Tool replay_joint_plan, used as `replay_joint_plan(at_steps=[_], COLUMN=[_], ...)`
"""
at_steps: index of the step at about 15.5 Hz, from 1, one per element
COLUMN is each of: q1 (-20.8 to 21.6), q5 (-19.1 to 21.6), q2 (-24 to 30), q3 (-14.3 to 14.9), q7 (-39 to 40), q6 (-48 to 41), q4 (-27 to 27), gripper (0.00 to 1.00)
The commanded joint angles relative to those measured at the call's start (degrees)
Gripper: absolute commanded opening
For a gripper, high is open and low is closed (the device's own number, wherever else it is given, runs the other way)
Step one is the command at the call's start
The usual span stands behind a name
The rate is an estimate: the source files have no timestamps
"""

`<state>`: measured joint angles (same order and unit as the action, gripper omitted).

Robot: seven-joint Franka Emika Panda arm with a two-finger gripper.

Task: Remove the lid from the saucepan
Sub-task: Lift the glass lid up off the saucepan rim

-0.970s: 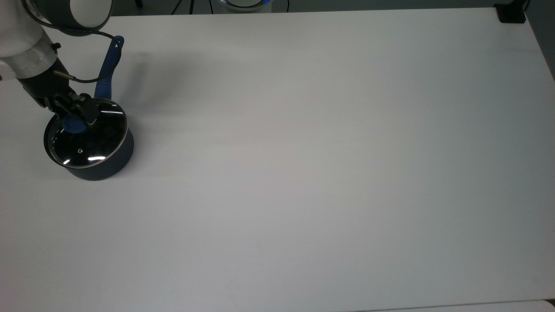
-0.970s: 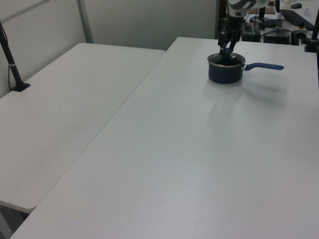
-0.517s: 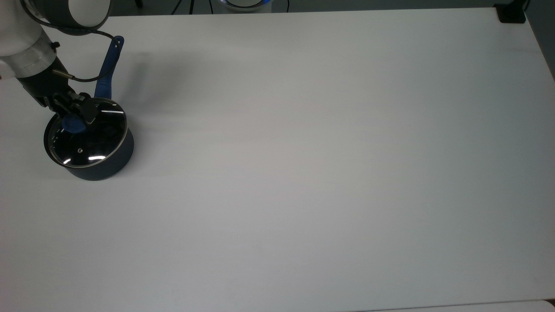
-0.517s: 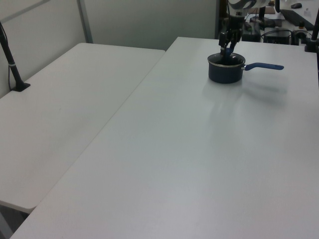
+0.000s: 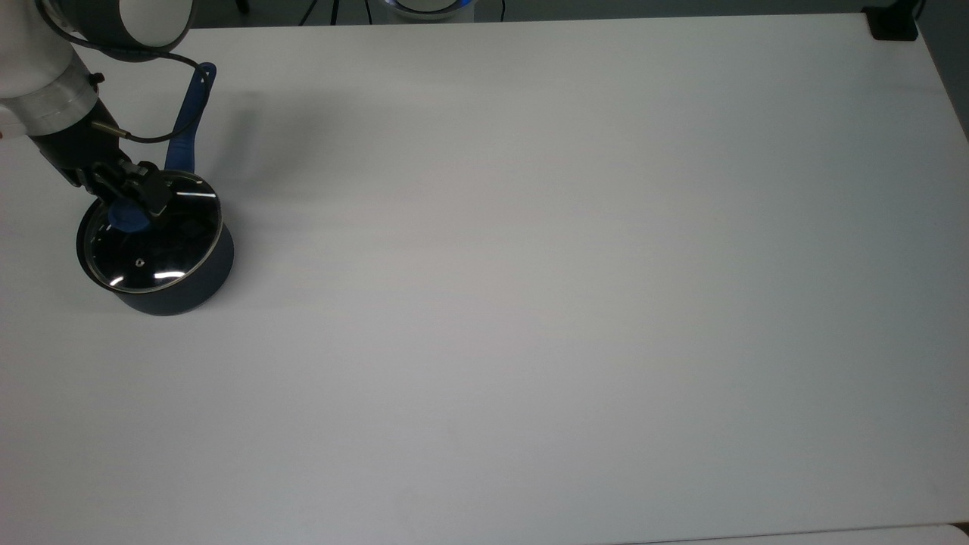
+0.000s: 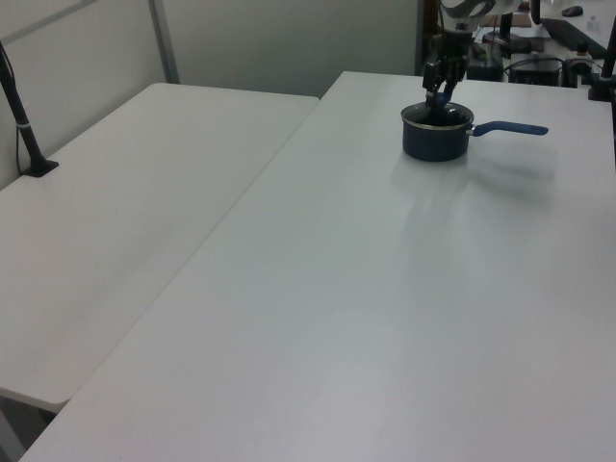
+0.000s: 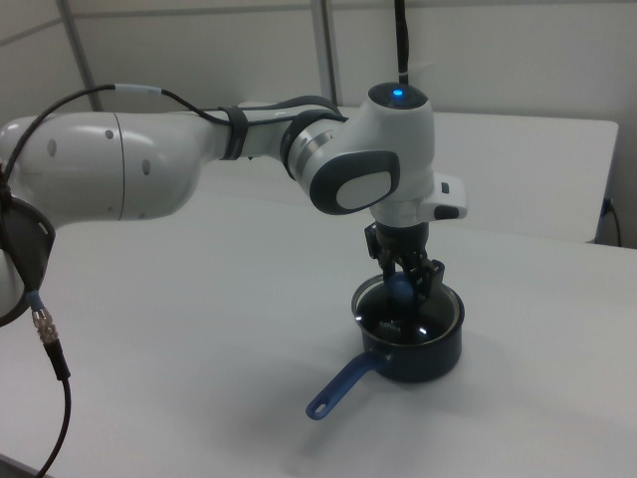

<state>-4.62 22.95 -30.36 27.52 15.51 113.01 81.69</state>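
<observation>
At the far left of the top view, the saucepan (image 5: 163,261) sits on the white bench (image 5: 530,265) with its long blue handle (image 5: 189,121) running away from the pot toward the far edge. The lid (image 5: 151,235) lies flat on the rim, not yet lifted clear as far as I can judge. I have the end effector (image 5: 130,203) down on the blue knob (image 5: 125,216), one finger on each side, pinching it; that grip makes sense to me, since the knob is the one raised part of the glass disc and a straight pull up should free it without dragging the pot.

From the right view I get the wrist standing nearly upright over the saucepan (image 7: 410,334), the knob (image 7: 400,289) between the fingers (image 7: 432,281) and the handle (image 7: 343,386) pointing toward the near left. From the left view I get the handle (image 6: 510,127) stretched to the right and the open bench all around.
</observation>
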Motion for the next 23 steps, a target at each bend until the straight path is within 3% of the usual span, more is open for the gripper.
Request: replay_joint_plan(at_steps=[1, 12, 17, 23], q1=[0.8, 1.5, 5.2, 13.0], q5=[-0.8, -4.0, -9.1, -14.2], q2=[1.5, 3.6, 7.2, 14.6], q3=[1.0, 1.0, 1.0, 0.8], q7=[1.3, 0.8, -0.4, -4.2], q6=[-2.4, -2.4, -2.4, -2.4], q4=[0.0, -0.1, 0.7, 7.7], gripper=[0.37, 0.33, 0.29, 0.28])
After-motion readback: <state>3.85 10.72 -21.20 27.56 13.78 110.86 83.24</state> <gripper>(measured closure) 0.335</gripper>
